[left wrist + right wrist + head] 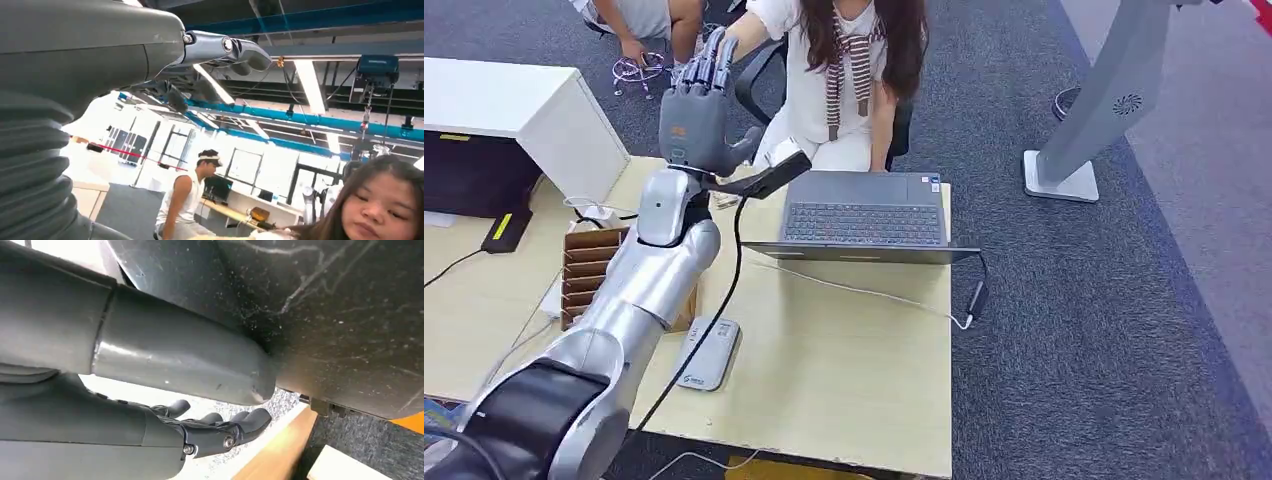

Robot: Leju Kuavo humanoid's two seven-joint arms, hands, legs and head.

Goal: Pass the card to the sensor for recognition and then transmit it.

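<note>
left hand [696,112]: raised over the far edge of the table [844,370], back of the hand toward the head camera, fingers [712,58] straight and pointing up toward a seated person [844,70] in a white top. whether anything lay between fingers and thumb could not be told: the palm side was hidden. in the left wrist view the fingers [225,50] reached out level with nothing visibly in them.

card: could not be made out in any view; its place could not be told.

sensor [709,353]: a flat grey device lying on the table just beside the left forearm, a dark cable running across it.

card holder [592,268]: brown slotted rack on the table, partly behind the left arm.

laptop [864,215]: open, grey, at the far side of the table, in front of the seated person.

white cabinet [519,115]: at the table's far left corner.

second person [639,25]: beyond the table, on the carpet, partly in view.

right hand [220,432]: fingers [252,420] extended side by side, nothing seen in them, hanging beside a wooden edge [272,450].
</note>
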